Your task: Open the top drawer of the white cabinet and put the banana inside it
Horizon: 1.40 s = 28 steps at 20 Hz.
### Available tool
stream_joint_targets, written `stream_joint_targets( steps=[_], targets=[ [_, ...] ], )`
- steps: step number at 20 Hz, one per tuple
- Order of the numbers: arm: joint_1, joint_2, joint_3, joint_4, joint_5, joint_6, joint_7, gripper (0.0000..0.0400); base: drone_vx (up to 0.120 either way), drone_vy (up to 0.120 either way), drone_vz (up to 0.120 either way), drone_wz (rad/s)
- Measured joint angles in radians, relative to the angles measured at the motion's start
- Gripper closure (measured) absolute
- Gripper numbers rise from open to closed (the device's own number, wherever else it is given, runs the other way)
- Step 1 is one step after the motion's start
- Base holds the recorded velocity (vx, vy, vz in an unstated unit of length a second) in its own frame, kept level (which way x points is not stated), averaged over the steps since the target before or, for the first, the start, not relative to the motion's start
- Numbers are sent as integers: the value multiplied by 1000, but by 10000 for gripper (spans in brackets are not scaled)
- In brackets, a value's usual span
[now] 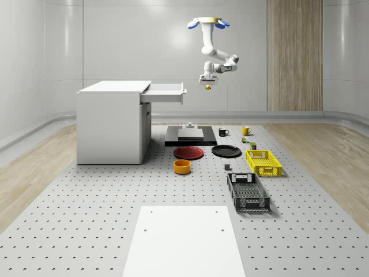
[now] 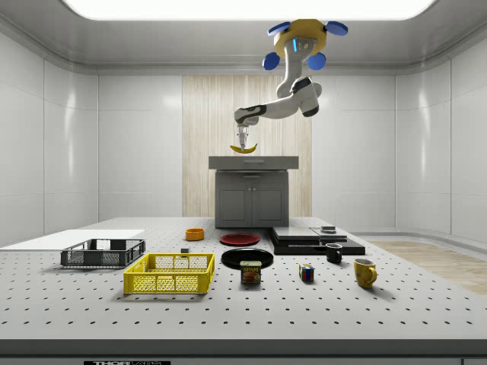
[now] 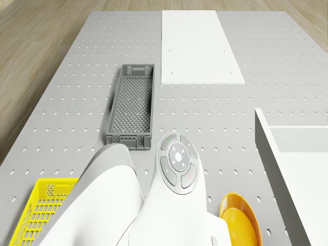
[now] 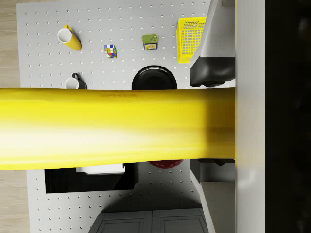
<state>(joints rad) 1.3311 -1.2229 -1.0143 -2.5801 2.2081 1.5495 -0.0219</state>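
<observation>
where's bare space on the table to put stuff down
Open perforated table in front of the white cabinet, beside the white panel. Crowded on the whole-scene view's right: red plate, black plate, yellow basket, grey crate.

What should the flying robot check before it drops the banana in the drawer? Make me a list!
1. Is the top drawer of the white cabinet open? Ok: it is pulled out.
2. Is the banana held by the gripper? Ok: it hangs from the fingers, up in the air.
3. Is the banana over the drawer? Not ok: in the whole-scene view it hangs just past the drawer's front.
4. Is the banana higher than the drawer? Ok: the side view shows it above the cabinet top.
5. Is the drone hovering? Ok: it is high up, beside the cabinet.
6. Is the drawer empty? Ok: the drone view shows nothing in it.
</observation>
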Motion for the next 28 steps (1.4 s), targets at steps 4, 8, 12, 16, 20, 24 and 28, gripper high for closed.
stream_joint_targets(
  steps=[4,8,12,16,20,24,28],
  targets=[
    [-1,2,0,0,1,-2,1,208,-120,0,120,0],
    [-3,4,1,0,2,-3,2,208,-120,-40,100,0],
    [-4,6,1,-1,4,-5,3,208,-20,-120,0,0],
    [-5,7,2,-1,5,-6,4,208,0,-120,0,0],
    [-6,9,2,-1,6,-8,5,208,0,-120,50,0],
    [-8,11,2,-1,7,-9,6,208,0,-120,40,0],
    [-9,12,3,-1,8,-11,7,208,0,-120,0,0]
  ],
)
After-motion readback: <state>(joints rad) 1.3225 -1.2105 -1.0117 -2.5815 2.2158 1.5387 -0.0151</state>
